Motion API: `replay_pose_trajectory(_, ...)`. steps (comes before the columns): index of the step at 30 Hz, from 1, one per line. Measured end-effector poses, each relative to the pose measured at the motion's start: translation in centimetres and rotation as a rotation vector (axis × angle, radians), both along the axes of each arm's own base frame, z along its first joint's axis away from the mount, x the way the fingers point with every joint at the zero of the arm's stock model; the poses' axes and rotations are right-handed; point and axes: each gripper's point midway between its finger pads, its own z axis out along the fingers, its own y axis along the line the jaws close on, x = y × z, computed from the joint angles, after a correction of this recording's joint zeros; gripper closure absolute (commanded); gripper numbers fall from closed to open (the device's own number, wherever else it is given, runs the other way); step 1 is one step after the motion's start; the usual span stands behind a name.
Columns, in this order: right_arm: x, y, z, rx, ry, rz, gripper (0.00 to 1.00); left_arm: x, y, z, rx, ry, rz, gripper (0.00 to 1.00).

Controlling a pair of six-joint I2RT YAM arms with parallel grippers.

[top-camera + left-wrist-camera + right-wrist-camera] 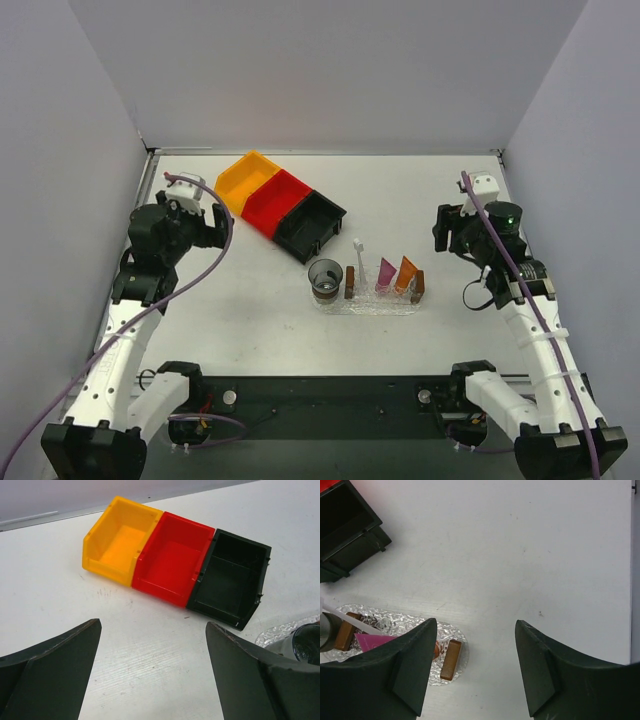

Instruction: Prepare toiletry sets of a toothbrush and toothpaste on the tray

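Note:
The clear bumpy tray (372, 305) lies at the table's centre front. On it a rack with brown ends (418, 285) holds the magenta toothpaste tube (385, 274) and the orange one (406, 272) upright. The thin white toothbrush (358, 256) stands tilted beside them. My left gripper (216, 230) is open and empty, far left of the tray. My right gripper (446, 230) is open and empty, right of the tray. The right wrist view shows the tray (395, 624), the magenta tube (372, 641), the toothbrush (351, 620) and open fingers (476, 623). The left wrist view shows open fingers (152, 625) over bare table.
An orange bin (246, 181), a red bin (277, 201) and a black bin (309, 224) stand in a row behind the tray; all three look empty in the left wrist view (172, 557). A dark cup (325, 278) sits on the tray's left end.

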Motion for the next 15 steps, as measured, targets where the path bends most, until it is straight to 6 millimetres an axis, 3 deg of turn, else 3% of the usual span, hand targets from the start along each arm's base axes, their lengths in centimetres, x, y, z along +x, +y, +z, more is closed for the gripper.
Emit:
replay_pose_trajectory(6, -0.3, -0.8, 0.4, 0.025, -0.065, -0.054, 0.38, 0.6, 2.1, 0.6, -0.057, -0.007, 0.084, 0.03)
replay_pose_trajectory(12, -0.1, -2.6, 0.9, 0.022, -0.140, -0.128, 0.13, 1.1, 2.8, 0.3, -0.104, 0.010, 0.117, 0.02)
replay_pose_trajectory(15, 0.0, -3.8, -0.1, 0.012, -0.142, -0.173, 0.11, 1.4, 3.3, -0.1, -0.114, 0.025, 0.133, 0.03)
